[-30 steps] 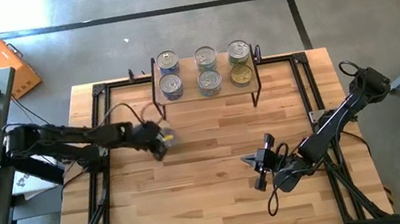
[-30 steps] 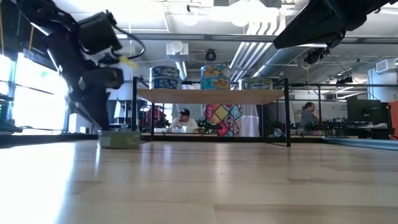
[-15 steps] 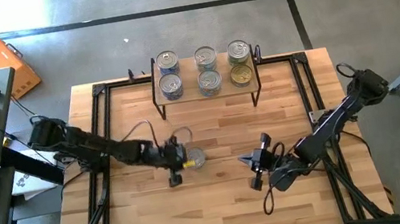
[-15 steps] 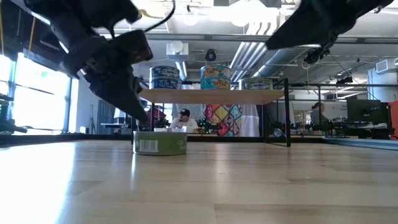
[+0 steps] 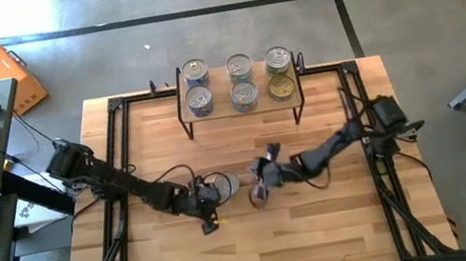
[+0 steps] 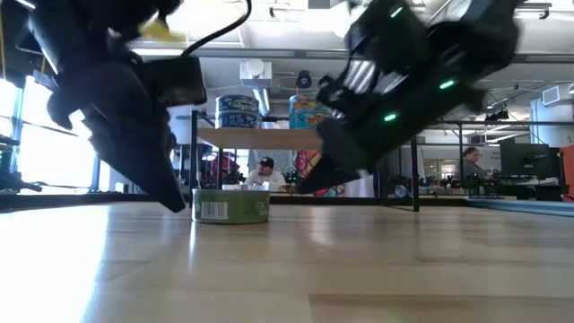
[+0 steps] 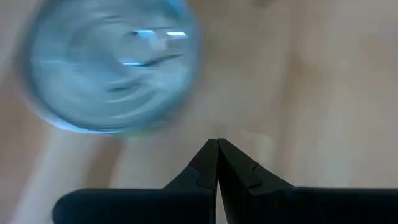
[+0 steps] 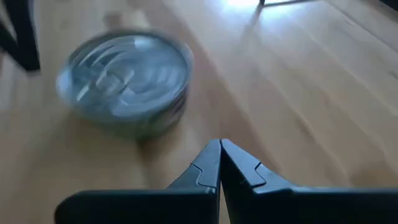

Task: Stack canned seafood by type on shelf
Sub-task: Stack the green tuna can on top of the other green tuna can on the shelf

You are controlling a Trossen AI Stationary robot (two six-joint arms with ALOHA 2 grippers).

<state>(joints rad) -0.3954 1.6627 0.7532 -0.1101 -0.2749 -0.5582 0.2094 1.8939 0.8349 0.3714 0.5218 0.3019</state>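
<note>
Shelf (image 5: 241, 110): set at upper centre of the high view, on the far part of the table (image 5: 261, 240); light board on thin black legs. Tins on shelf: six are counted, in three columns of two as seen from above; left column (image 5: 197, 86) silver-lidded, middle column (image 5: 242, 81) silver-lidded, right column (image 5: 279, 72) with a gold lid on the nearer tin. In the low view three tins are seen on the board, the left (image 6: 239, 111) and middle (image 6: 305, 109) blue-labelled, the right largely hidden by an arm. Loose tin (image 5: 225, 185): one, silver-lidded, green-sided, standing upright on the table at centre of the high view, well in front of the shelf; shown at lower left of centre in the low view (image 6: 231, 205). Left gripper (image 5: 206, 199): positioned at the tin's left side, just beside it; fingers are pressed together, nothing grasped; contact with the tin cannot be told. In the left wrist view the tin (image 7: 111, 65) is seen blurred beyond the closed fingertips (image 7: 217, 144). Right gripper (image 5: 259, 183): positioned just right of the tin, apart from it; fingers clenched on nothing, as shown in the right wrist view (image 8: 220, 145), with the tin (image 8: 125, 79) ahead. People are seen seated in the room behind, under the shelf, in the low view.
</note>
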